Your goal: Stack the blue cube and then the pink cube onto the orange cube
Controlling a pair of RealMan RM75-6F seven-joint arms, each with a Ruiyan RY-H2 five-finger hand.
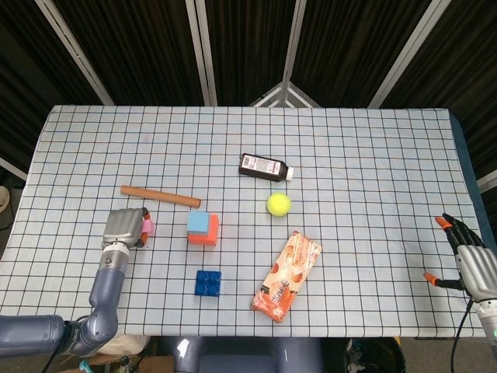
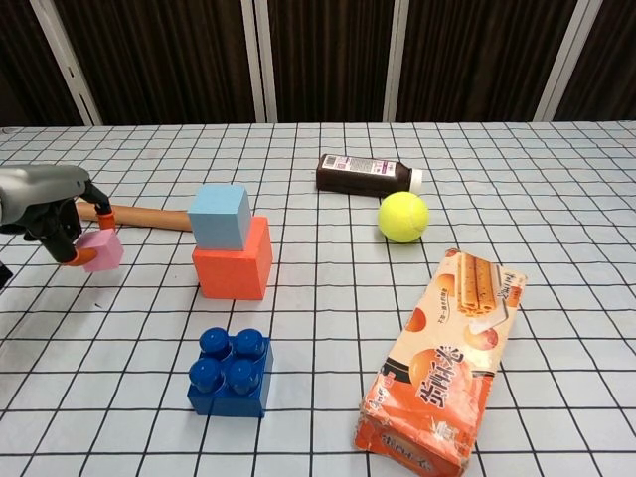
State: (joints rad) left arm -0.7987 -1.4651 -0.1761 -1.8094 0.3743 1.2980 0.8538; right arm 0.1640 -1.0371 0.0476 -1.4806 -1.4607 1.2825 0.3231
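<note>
The light blue cube (image 1: 199, 221) (image 2: 220, 216) sits on top of the orange cube (image 1: 207, 233) (image 2: 235, 264) near the table's middle left. To their left, my left hand (image 1: 124, 228) (image 2: 45, 204) pinches the small pink cube (image 1: 146, 226) (image 2: 101, 250) and holds it just above the cloth. My right hand (image 1: 470, 260) rests at the table's right edge with its fingers spread and nothing in it; the chest view does not show it.
A brown rod (image 1: 159, 196) (image 2: 139, 216) lies behind the left hand. A dark blue studded brick (image 1: 207, 283) (image 2: 231, 372) sits in front of the stack. A yellow ball (image 1: 279, 203), a dark bottle (image 1: 266, 167) and an orange snack pack (image 1: 287, 275) lie to the right.
</note>
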